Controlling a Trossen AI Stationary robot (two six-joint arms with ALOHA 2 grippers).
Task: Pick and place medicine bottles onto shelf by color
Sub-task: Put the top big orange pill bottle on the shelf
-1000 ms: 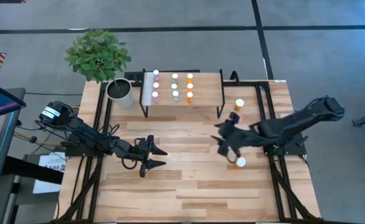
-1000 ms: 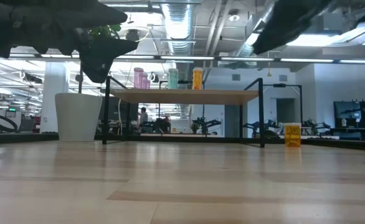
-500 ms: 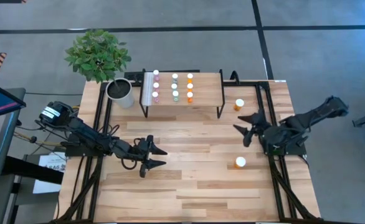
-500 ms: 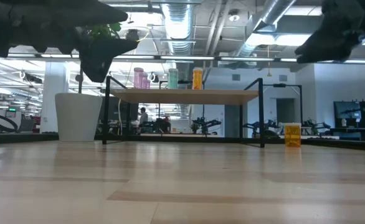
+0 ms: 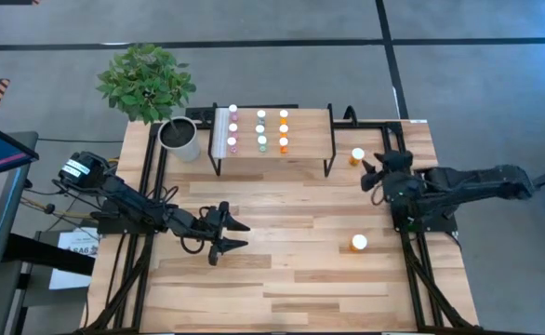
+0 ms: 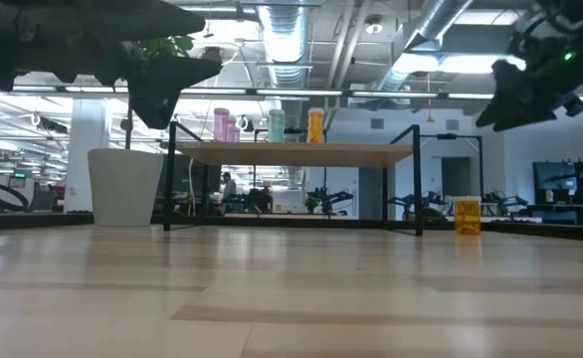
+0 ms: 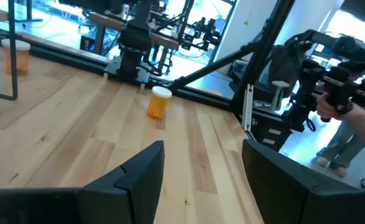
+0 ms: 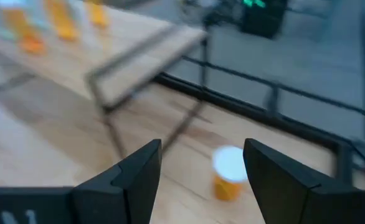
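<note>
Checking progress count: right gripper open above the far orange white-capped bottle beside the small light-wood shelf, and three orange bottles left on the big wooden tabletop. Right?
Not quite: only two orange white-capped bottles stand on the wooden tabletop, one beside the light-wood shelf at and one nearer the front at, as the high view shows. The rest holds: the right gripper is open, by the far bottle.
</note>
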